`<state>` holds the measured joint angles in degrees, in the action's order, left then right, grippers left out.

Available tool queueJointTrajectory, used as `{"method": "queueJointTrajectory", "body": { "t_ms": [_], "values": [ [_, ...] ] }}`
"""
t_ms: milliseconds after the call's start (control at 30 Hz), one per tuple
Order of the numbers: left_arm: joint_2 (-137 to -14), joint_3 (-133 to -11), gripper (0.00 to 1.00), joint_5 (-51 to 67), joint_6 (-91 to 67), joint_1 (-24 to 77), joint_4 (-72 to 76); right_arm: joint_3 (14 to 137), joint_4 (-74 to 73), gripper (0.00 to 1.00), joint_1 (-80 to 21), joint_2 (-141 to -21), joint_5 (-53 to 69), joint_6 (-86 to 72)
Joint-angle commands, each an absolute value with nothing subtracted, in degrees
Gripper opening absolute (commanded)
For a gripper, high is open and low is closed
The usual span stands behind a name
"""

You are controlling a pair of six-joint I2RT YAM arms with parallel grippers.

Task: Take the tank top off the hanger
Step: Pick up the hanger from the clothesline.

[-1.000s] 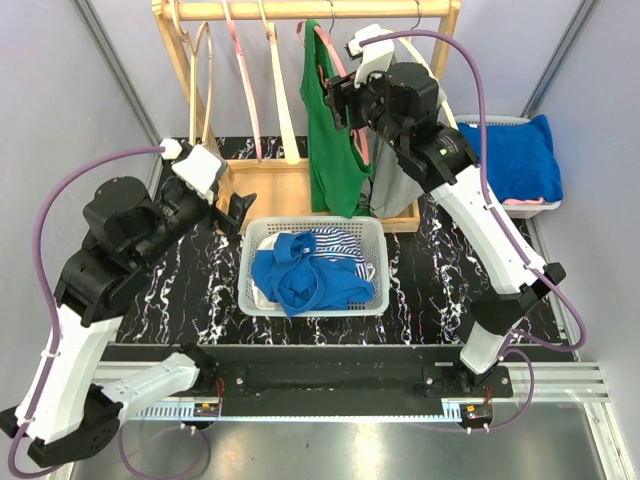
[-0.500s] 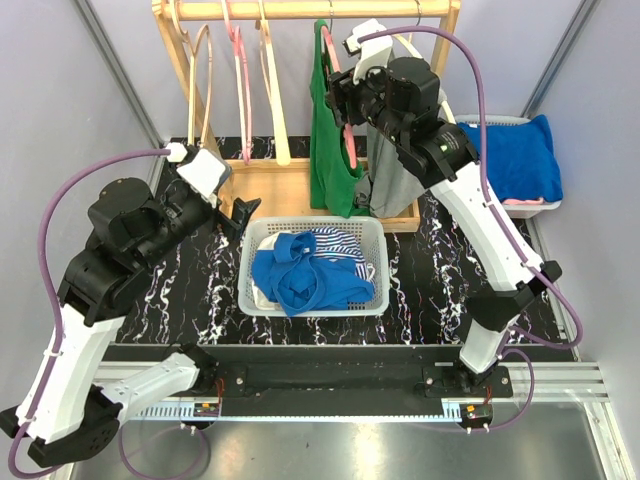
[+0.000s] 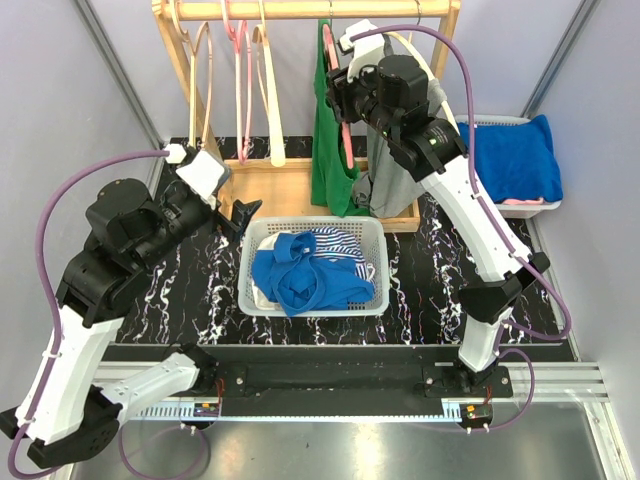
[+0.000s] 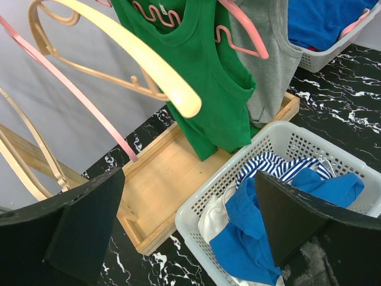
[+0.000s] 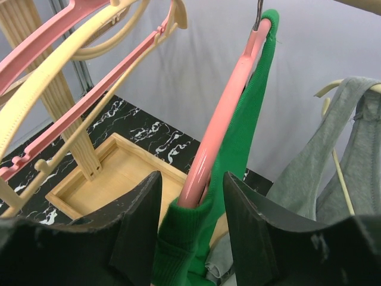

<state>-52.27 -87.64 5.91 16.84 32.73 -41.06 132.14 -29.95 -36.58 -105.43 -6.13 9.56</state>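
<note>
**Materials and finish**

Tank top [image 4: 208, 71]: green ribbed knit cloth, matt. Hanger [image 5: 220, 119]: smooth pink plastic, slight sheen. Rack [image 3: 300, 10] and base tray [image 4: 161, 179]: pale bare-looking wood. Basket [image 4: 297, 146]: white plastic lattice. Clothes [image 4: 250, 238] inside: soft blue and striped cloth. Tabletop [image 4: 333, 77]: black, white-veined marble look, faintly glossy.

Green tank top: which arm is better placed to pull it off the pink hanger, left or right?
Right. The right pincer straddles the pink hanger and green tank top strap at the shoulder; the left pincer hangs open, well apart, by the white basket.
</note>
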Motion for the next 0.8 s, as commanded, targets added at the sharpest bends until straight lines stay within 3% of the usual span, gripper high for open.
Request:
{"method": "queueJointTrajectory", "body": {
  "t_ms": [0,167,200,333,533,767],
  "values": [
    [-51.8,-89.7,0.99,7.6,16.8,32.7,-39.1,131.8,-30.3,0.51,-36.1,-104.3,-6.1,9.2],
    [-51.7,-89.6,0.99,7.9,17.4,32.7,-39.1,128.8,-29.9,0.39,-36.1,-101.7,-9.5,9.8],
    [-51.7,-89.5,0.99,8.1,17.4,32.7,-39.0,128.5,-29.8,0.3,-35.8,-101.6,-10.8,10.0],
    [-51.6,-89.6,0.99,8.3,17.7,32.7,-39.0,128.1,-29.4,0.13,-34.0,-100.8,-12.0,9.6],
    [-51.3,-89.6,0.99,8.4,17.8,32.6,-39.0,122.8,-23.1,0.13,-33.1,-96.5,-11.3,11.0],
    [-51.2,-89.6,0.99,8.5,18.2,32.6,-39.1,118.4,-15.7,0.04,-33.0,-93.8,-8.1,12.5]
  ]
}}
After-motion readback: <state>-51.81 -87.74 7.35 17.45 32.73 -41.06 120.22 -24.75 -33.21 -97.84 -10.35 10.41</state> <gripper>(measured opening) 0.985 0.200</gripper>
